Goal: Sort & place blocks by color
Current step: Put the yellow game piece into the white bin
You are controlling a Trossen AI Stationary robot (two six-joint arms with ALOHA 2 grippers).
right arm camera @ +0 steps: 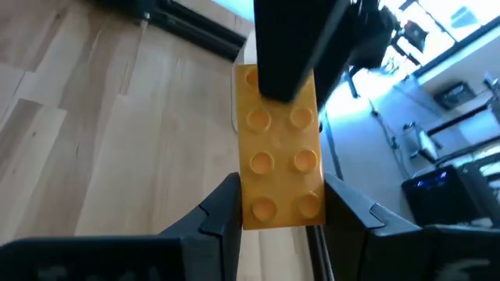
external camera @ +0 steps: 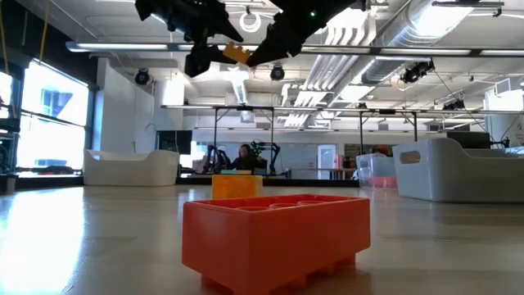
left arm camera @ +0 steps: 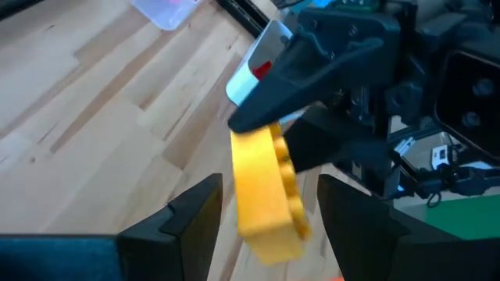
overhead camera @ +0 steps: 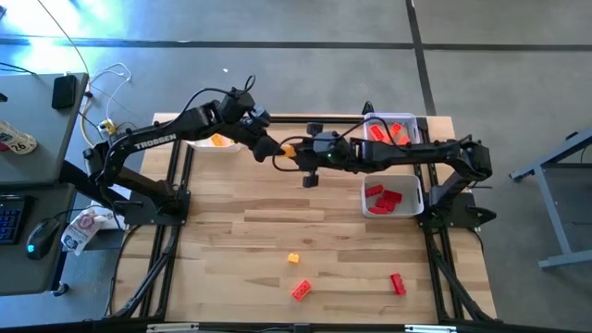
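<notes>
Bricks first: your yellow brick (overhead camera: pixel 289 150) sits in mid-air at the upper centre of the high view, where the two arms meet above the back of the counter (overhead camera: pixel 277 231). From overhead you only get a small yellow spot between dark metal. The right wrist view gives you the studded face, two columns of studs, with the right end effector (right arm camera: pixel 281 204) clamped on its long sides. The left wrist view shows the same brick edge-on (tilted, studs to one side), standing in the gap of the left end effector (left arm camera: pixel 269 204), whose fingers are spread wide and clear of it on both sides.

The low view puts both end effectors at the top of the frame, well above the counter, and fills its lower centre with an orange brick (external camera: pixel 277 236), a yellow one (external camera: pixel 237 186) behind it.

Look to the high view for the rest: a white tray (overhead camera: pixel 393 196) at right centre with red bricks (overhead camera: pixel 383 197), a clear tray (overhead camera: pixel 393 131) above it with more red, a tray (overhead camera: pixel 215 141) at upper left holding an orange piece (overhead camera: pixel 218 141), and loose bricks along the lower counter, yellow (overhead camera: pixel 294 259), orange-red (overhead camera: pixel 301 290), red (overhead camera: pixel 398 284).
</notes>
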